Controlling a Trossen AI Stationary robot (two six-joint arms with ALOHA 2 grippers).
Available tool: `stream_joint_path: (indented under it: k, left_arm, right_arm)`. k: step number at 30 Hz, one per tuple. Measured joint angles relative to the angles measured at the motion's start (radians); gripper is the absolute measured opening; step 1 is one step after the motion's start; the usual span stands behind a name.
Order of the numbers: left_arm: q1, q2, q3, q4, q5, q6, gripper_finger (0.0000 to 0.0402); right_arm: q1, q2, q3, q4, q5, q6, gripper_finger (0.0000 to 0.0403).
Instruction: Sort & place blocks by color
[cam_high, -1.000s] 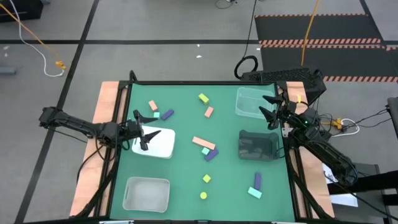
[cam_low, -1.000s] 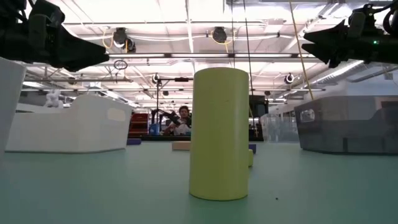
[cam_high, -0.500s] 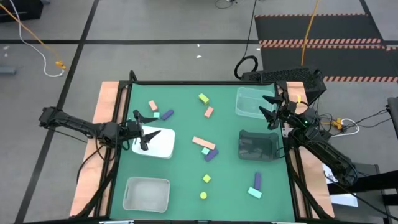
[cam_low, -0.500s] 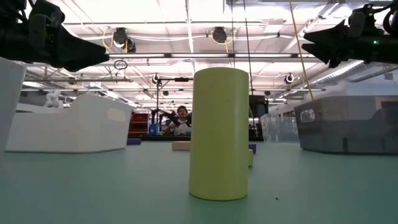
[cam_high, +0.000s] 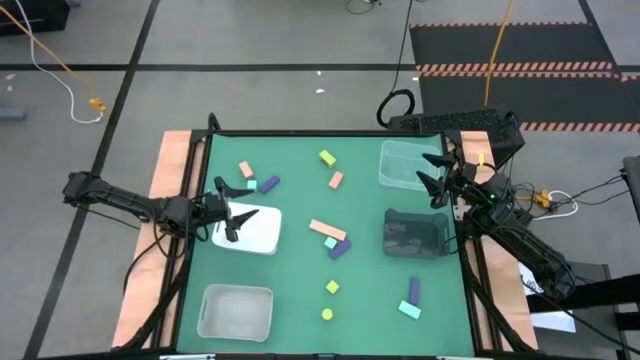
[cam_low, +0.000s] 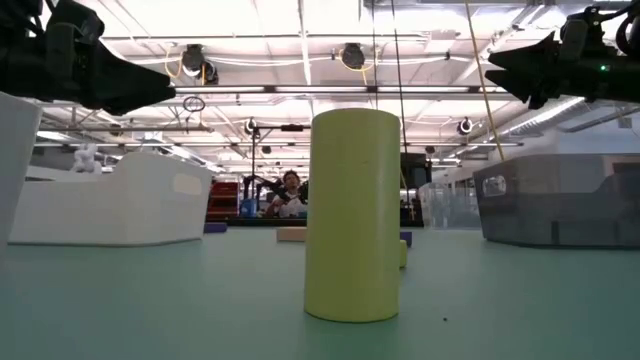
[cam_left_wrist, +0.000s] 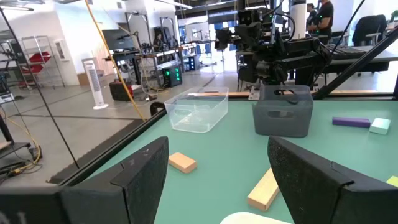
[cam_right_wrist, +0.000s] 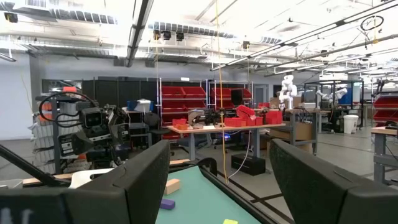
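Looking down on a green desk (cam_high: 300, 300) framed by pale wood edges, standing on grey floor tiles with a yellow cable and a hazard-striped mat beyond. Looking level across it into a bright hall: ceiling lights, red bins on shelves, a person (cam_low: 290, 192) seated far back. No readable writing anywhere.

Blocks lying scattered and unsorted: a pink block (cam_high: 246, 170), mint cube and purple block (cam_high: 270, 184) near the far left; a yellow block (cam_high: 327, 158) and a pink one (cam_high: 336, 180) at far centre; a long pink bar (cam_high: 327, 229) touching a mint and purple pair mid-desk; a yellow cube (cam_high: 332, 287) and a yellow cylinder (cam_high: 327, 314) nearer; a purple bar (cam_high: 414, 290) beside a mint block (cam_high: 409, 309) at near right.

Left tool (cam_high: 232, 213) hovering over the white tray (cam_high: 262, 238), fingers apart. Right tool (cam_high: 434, 179) hanging beside the clear tray (cam_high: 400, 160), beyond the dark tray (cam_high: 415, 235), fingers apart too.

Nothing differing from a second ago, apart from the distant person shifting slightly.
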Motion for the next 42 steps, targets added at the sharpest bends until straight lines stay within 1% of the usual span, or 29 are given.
stream_joint_path:
  k: [18,23,27,38,42]
  left_arm:
    - [0.0,0.0,0.0,0.001,0.0,0.001,0.0274]
    - [0.0,0.0,0.0,0.036,0.0,0.047,0.0273]
    - [0.0,0.0,0.0,0.043,0.0,0.05,0.0274]
    - [0.0,0.0,0.0,0.048,0.0,-0.056,0.0273]
    - [0.0,0.0,0.0,0.099,0.0,-0.057,0.0273]
  right_arm:
    - [0.0,0.0,0.0,0.0,0.0,0.0,0.027]
    - [0.0,0.0,0.0,0.0,0.0,0.0,0.027]
    - [0.0,0.0,0.0,0.0,0.0,0.0,0.027]
    - [0.0,0.0,0.0,0.0,0.0,0.0,0.027]
    - [0.0,0.0,0.0,0.0,0.0,0.0,0.027]
